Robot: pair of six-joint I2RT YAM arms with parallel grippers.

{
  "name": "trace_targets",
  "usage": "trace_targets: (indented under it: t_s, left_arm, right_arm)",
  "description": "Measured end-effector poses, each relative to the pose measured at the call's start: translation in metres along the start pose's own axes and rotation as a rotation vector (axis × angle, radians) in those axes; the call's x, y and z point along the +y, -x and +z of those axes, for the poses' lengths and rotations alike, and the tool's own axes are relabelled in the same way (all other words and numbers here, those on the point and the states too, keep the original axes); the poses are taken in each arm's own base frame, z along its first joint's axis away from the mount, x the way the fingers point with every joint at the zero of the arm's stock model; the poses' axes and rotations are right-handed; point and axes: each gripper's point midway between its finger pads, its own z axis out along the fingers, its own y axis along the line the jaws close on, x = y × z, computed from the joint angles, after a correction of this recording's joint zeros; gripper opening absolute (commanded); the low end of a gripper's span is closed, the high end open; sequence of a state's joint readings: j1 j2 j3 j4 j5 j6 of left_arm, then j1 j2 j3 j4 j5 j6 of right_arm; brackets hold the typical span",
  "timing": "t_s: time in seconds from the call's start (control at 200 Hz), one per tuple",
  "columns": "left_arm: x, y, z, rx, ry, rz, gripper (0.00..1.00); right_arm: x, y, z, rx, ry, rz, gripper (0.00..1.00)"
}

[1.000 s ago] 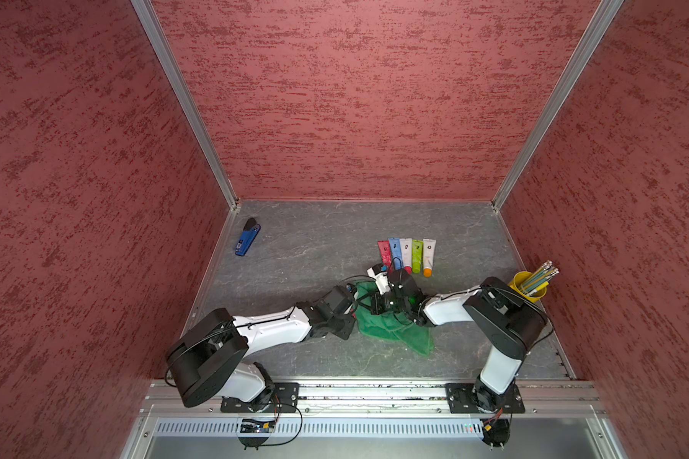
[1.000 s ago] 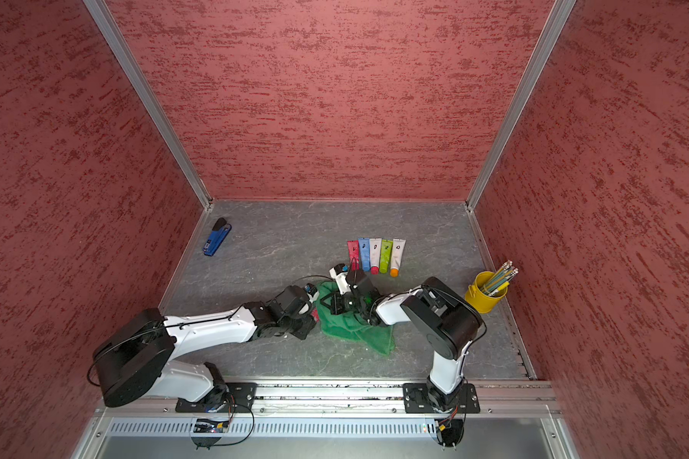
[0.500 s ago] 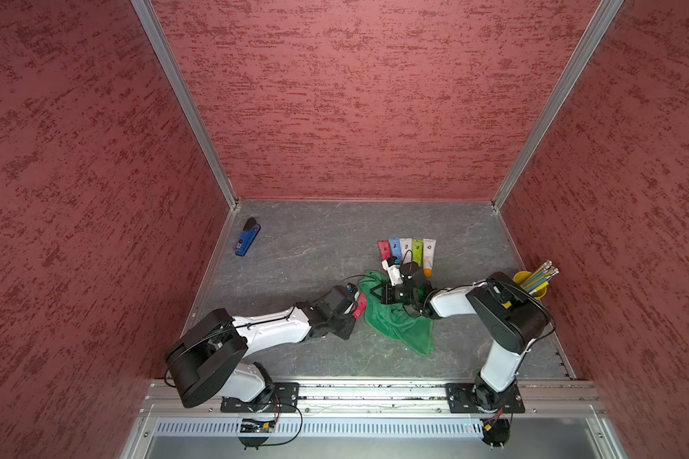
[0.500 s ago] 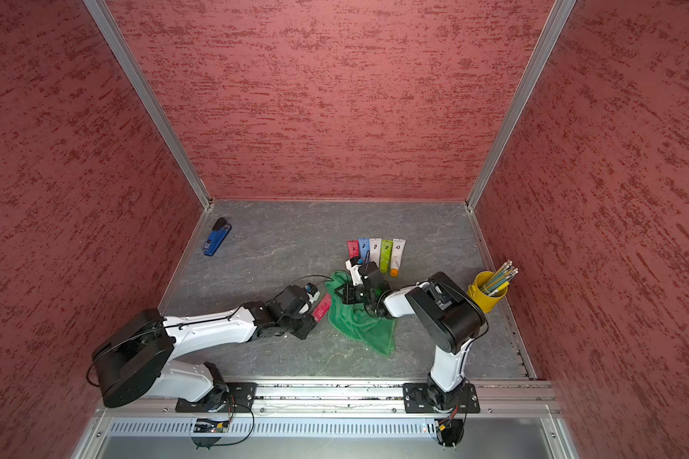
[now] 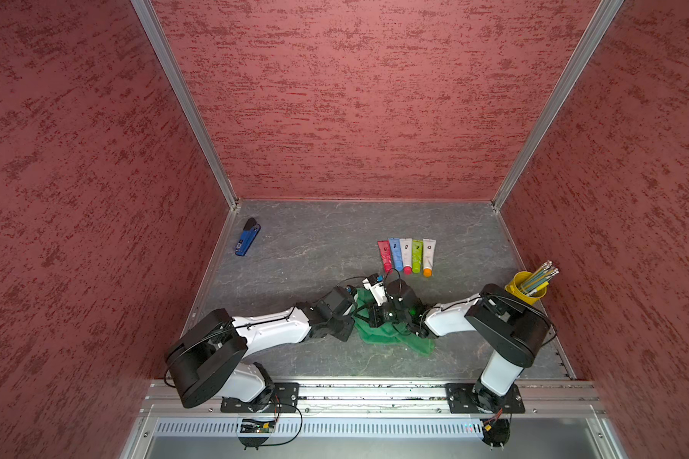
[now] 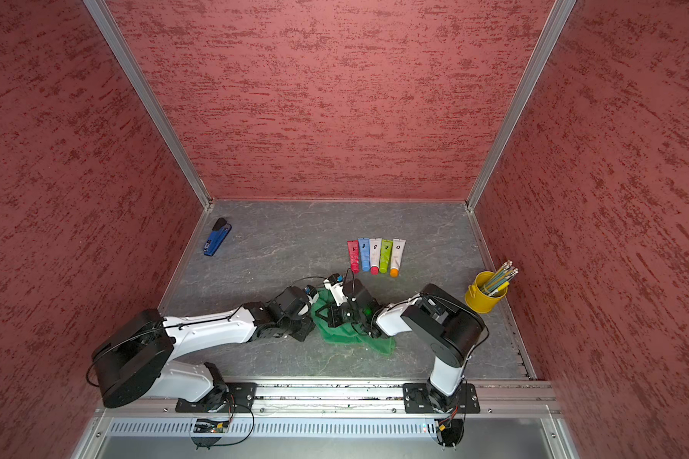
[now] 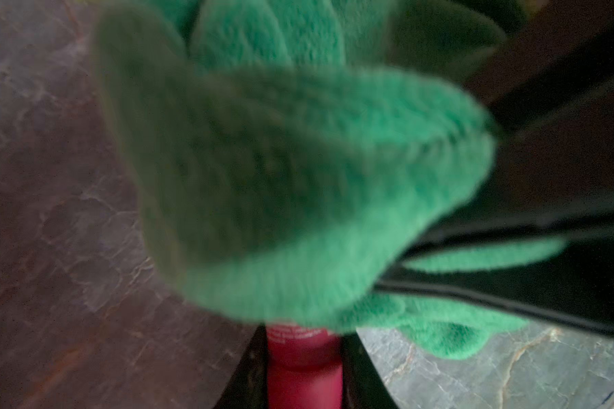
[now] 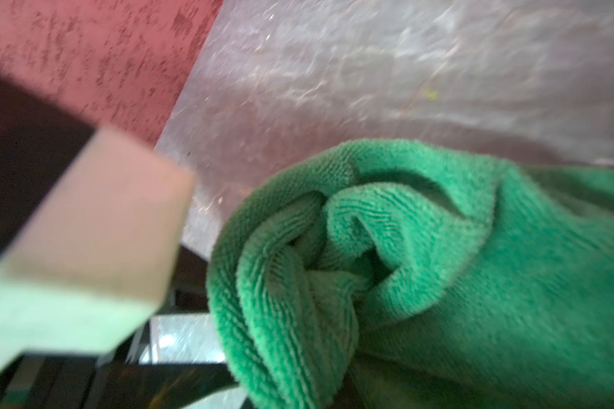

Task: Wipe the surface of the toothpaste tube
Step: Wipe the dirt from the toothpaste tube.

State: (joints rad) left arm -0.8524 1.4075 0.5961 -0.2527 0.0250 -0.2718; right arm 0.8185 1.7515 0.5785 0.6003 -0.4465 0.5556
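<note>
Look beneath the green cloth (image 5: 390,337) for the red toothpaste tube (image 7: 303,375). In the left wrist view, find it visible only as a short stretch just below the cloth's bunched fold, pinched between the jaws of the left gripper (image 7: 303,340). Expect nothing of it in both top views, buried as it is under the cloth.

Note the right gripper (image 5: 378,316) pressed together on a gathered wad of the cloth, with the loose remainder trailing flat behind that wad.

Judge the step in hand as a wiping stroke along the tube.

- Hold the left pinch firm enough to resist the cloth's drag, yet gentle enough to spare a soft tube from squashing.
- Draw the wad lengthwise, from the pinched end outward, never across, to avoid twisting the tube out of the jaws.
- Press lightly: thick pile, likely to snag.
- Roll the tube between strokes to reach the faces turned away from the cloth; impossible to tell from here how much is already wiped.
- Mind the crowding of both grippers at the cloth's edge, and avoid knocking finger against finger.
- Steer the trailing corner away from the row of five tubes (image 5: 406,256) lying near the cloth's far edge.
</note>
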Motion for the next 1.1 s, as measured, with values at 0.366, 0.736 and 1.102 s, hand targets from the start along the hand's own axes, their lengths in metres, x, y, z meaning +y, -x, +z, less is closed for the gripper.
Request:
trace_targets:
  t_s: [0.366, 0.736, 1.102]
  left_arm:
    - [0.003, 0.008, -0.001, -0.043, 0.009, -0.004, 0.00]
    - [0.003, 0.012, -0.001, -0.060, 0.012, -0.006, 0.00]
    - [-0.003, 0.011, -0.001, -0.055, -0.016, 0.002, 0.00]
  right_arm:
    - [-0.038, 0.030, -0.003, -0.007, -0.012, 0.075, 0.00]
    - [-0.078, 0.058, -0.016, -0.073, -0.173, 0.105, 0.00]
    - [-0.104, 0.062, -0.039, -0.147, -0.341, 0.121, 0.00]
